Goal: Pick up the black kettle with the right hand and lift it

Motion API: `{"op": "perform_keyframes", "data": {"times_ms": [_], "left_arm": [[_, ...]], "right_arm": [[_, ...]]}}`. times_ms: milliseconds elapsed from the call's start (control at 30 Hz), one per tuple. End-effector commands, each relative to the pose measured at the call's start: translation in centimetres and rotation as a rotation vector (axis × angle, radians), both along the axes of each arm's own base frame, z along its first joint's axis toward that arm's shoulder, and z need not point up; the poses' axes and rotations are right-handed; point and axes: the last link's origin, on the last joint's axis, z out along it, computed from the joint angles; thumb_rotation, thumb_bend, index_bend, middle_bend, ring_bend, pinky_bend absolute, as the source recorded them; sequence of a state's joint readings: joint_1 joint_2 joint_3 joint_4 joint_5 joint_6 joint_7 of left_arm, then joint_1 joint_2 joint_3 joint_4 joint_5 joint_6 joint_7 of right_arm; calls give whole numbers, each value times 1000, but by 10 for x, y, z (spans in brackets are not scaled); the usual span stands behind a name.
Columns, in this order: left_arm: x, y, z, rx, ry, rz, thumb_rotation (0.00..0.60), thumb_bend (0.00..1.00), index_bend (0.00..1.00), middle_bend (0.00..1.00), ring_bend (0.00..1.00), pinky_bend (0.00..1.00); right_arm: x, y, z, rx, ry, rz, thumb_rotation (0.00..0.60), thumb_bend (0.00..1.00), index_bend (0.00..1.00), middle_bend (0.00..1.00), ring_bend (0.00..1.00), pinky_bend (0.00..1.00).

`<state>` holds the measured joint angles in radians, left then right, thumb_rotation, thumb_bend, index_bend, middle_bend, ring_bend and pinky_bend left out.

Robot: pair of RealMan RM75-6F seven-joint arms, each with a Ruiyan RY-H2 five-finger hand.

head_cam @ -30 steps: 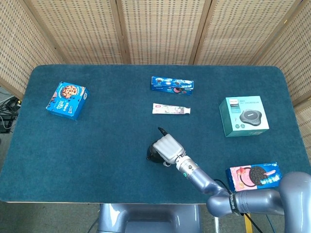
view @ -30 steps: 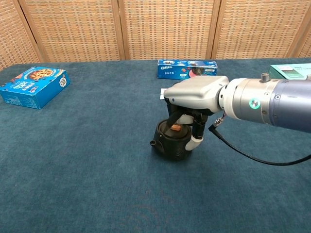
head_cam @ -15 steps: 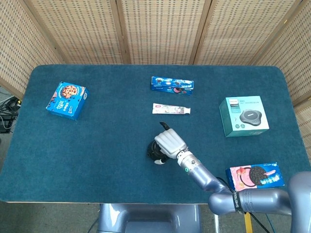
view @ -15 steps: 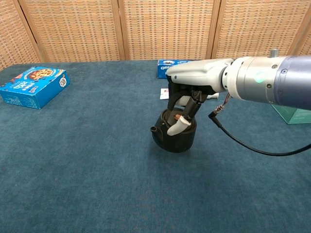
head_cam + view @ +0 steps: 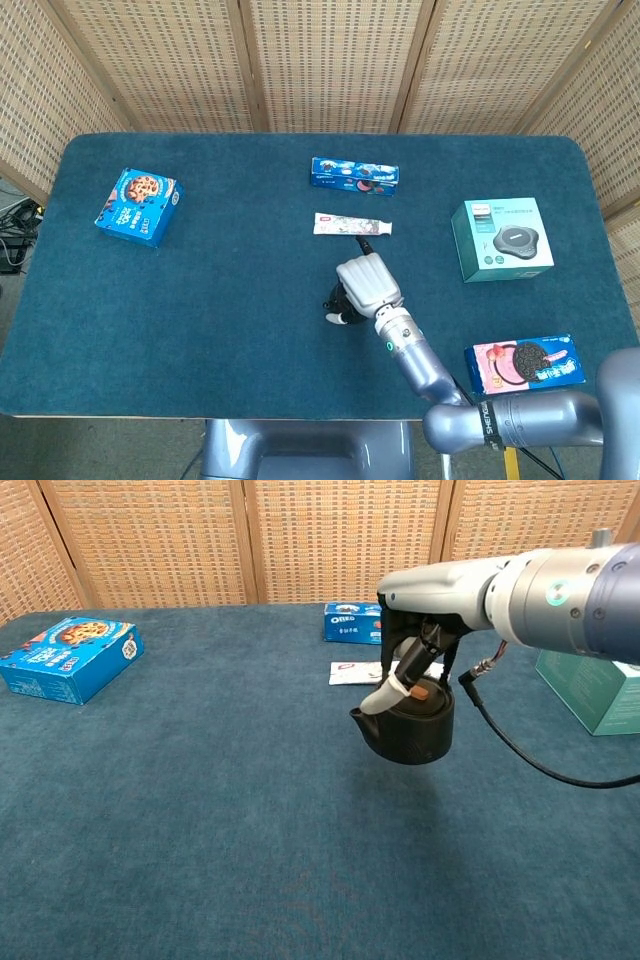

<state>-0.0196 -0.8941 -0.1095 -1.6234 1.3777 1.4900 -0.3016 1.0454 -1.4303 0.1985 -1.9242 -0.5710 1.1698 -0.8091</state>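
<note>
The black kettle hangs above the blue table cloth, gripped from above by my right hand. Its spout points to the left in the chest view and an orange knob shows on its lid. From the head camera, my right hand covers most of the kettle, with only a dark edge showing at its left side. The fingers curl down around the kettle's top handle. My left hand appears in neither view.
A blue cookie box lies at the far left. An Oreo pack and a toothpaste tube lie beyond the kettle. A teal box and a pink Oreo box sit to the right.
My right hand has raised the kettle off the cloth and carried it up and to the right; a second ago it stood on the table.
</note>
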Motion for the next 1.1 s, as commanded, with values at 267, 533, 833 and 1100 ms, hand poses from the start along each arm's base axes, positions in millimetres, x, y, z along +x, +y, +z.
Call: {"op": "perform_keyframes", "data": {"times_ms": [267, 533, 833, 1100], "left_arm": [[1, 0, 0, 1, -2, -3, 600, 0, 0, 0, 0, 0], [0, 0, 0, 0, -2, -3, 600, 0, 0, 0, 0, 0], [0, 0, 1, 2, -4, -3, 600, 0, 0, 0, 0, 0], [0, 0, 0, 2, -2, -3, 600, 0, 0, 0, 0, 0]], "right_arm": [[5, 4, -4, -35, -62, 14, 367, 0, 1000, 1000, 1000, 0], [5, 3, -5, -40, -54, 5, 462, 356, 1000, 1000, 1000, 0], [5, 4, -5, -40, -26, 6, 521, 666, 1000, 1000, 1000, 0], [3, 4, -6, -35, -23, -7, 590, 746, 1000, 1000, 1000, 24]]}}
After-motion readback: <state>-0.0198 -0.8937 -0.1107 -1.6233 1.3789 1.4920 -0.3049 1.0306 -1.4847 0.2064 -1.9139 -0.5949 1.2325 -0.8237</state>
